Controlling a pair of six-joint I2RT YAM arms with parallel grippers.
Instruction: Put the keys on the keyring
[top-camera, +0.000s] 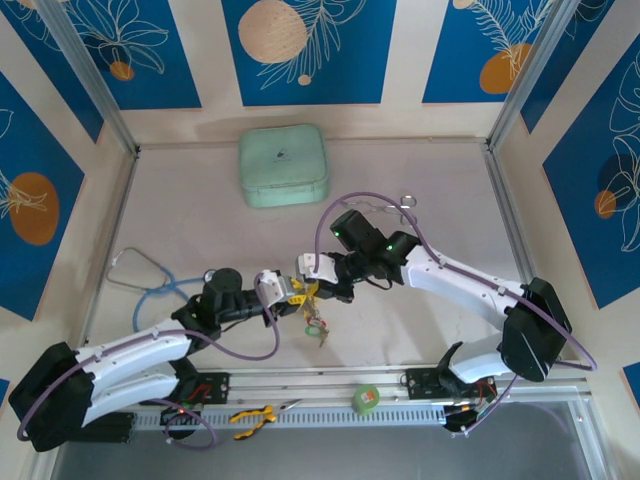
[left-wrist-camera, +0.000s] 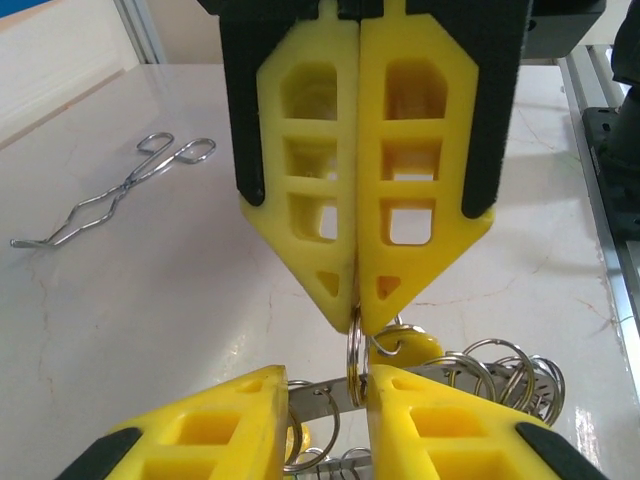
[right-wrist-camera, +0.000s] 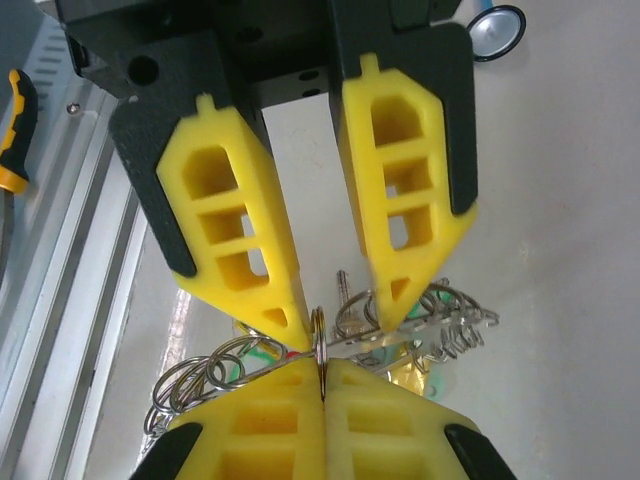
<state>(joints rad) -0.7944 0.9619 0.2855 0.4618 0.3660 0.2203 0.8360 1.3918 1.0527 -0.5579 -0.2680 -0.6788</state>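
Both grippers meet above the table's near middle. My right gripper (right-wrist-camera: 322, 365) (top-camera: 308, 270) is shut on a thin silvery split ring (right-wrist-camera: 319, 335), held edge-on at its fingertips (left-wrist-camera: 375, 300). My left gripper (left-wrist-camera: 327, 375) (top-camera: 291, 292) faces it, open, with that ring (left-wrist-camera: 355, 362) against its right finger. A flat silvery band, probably the keyring (left-wrist-camera: 322, 395) (right-wrist-camera: 400, 340) seen edge-on, crosses between the left fingers and carries several split rings (left-wrist-camera: 512, 368). The keys (top-camera: 316, 322) hang below it, with a yellow tag (left-wrist-camera: 405, 345) and a green tag (right-wrist-camera: 250, 352).
Forceps (left-wrist-camera: 120, 190) (top-camera: 405, 205) lie on the table at the back right. A blue-tubed stethoscope (top-camera: 150, 285) lies to the left, and a mint-green case (top-camera: 284, 165) sits at the back. Yellow-handled pliers (top-camera: 252, 417) and a tape roll (top-camera: 367, 398) rest on the near rail.
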